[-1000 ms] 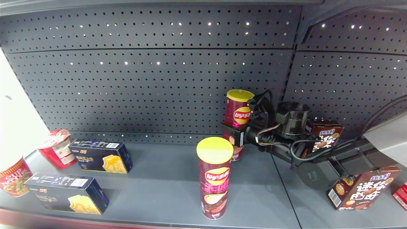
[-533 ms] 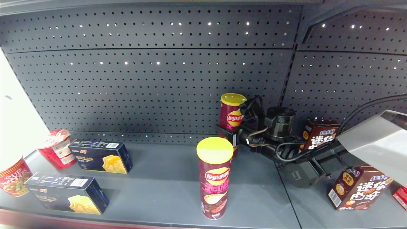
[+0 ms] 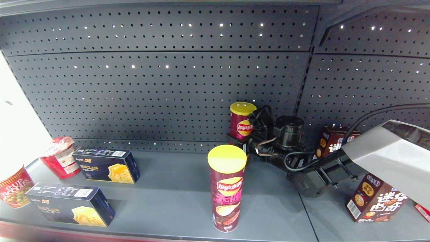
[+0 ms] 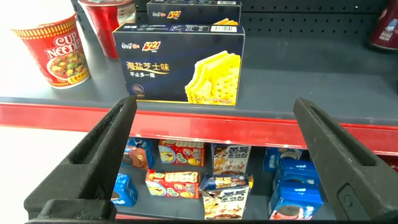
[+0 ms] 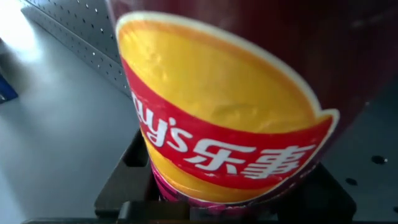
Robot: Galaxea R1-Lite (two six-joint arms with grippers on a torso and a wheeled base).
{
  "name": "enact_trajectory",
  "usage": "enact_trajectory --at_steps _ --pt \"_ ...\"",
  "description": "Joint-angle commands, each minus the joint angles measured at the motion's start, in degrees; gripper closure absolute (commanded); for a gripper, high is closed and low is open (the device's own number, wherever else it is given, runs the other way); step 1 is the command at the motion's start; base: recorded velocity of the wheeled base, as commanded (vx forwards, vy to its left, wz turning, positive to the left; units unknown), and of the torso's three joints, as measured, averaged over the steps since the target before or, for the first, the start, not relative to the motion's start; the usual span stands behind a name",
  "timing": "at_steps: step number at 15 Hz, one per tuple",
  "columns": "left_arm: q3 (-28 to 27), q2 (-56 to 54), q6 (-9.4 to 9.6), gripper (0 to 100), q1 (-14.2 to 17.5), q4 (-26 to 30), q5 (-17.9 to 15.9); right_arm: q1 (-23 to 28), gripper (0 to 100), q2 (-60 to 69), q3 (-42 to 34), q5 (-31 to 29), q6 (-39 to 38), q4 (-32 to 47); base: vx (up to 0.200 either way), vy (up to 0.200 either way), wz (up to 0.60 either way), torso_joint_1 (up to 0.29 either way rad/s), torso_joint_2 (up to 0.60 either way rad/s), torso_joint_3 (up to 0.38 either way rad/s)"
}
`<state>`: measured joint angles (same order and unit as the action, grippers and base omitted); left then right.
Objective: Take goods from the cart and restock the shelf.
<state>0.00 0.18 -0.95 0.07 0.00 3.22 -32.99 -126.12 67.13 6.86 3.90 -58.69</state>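
At the far left of the grey metal shelf (image 3: 161, 198) stands a red paper noodle cup (image 3: 13, 188), with a second red cup (image 3: 60, 161) leaning tilted just behind it. Beside them lie two dark blue cardboard cracker boxes, the front box (image 3: 70, 203) near the shelf's edge and the back box (image 3: 107, 164) further in.

The left gripper (image 4: 216, 106) hangs out in front of the shelf's red lip (image 4: 261, 121), facing the front box. Its black fingers are spread wide with nothing between them. Under the lip, a lower shelf carries small packets of goods (image 4: 199, 180).

Towards the middle, a tall maroon chips can with a yellow lid (image 3: 226, 188) stands upright near the front edge. Behind it, close to the perforated back panel (image 3: 168, 94), a second maroon chips can (image 3: 242, 117) is upright in the right gripper (image 3: 239, 140), which is clamped round its lower body. The front can's lid hides its base, so I cannot tell whether it touches the shelf. From the right wrist, its red-and-yellow label (image 5: 230, 124) sits tight against the dark jaws.

On the right are two brown biscuit boxes, the rear brown box (image 3: 331, 143) behind the arm and the tilted brown box (image 3: 378, 198) nearer the front.
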Motion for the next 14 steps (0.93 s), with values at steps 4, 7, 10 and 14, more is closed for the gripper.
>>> enact_trajectory --at_steps 4,7,10,14 --pt "0.0 0.1 -0.02 0 0.0 0.0 0.0 -0.1 100 -1.2 0.5 0.1 0.1 0.0 0.000 0.000 0.00 0.000 0.00 0.000" --pt "0.0 0.1 -0.02 0 0.0 0.0 0.0 -0.1 100 -1.4 1.0 0.1 0.1 0.0 0.000 0.000 0.00 0.000 0.00 0.000" --pt "0.0 0.1 -0.02 0 0.0 0.0 0.0 -0.1 0 -1.0 0.1 0.1 0.0 0.1 0.000 0.000 0.00 0.000 0.00 0.000" --pt "0.0 0.1 -0.02 0 0.0 0.0 0.0 -0.1 0 2.5 -3.8 0.1 0.1 0.8 0.000 0.000 0.00 0.000 0.00 0.000"
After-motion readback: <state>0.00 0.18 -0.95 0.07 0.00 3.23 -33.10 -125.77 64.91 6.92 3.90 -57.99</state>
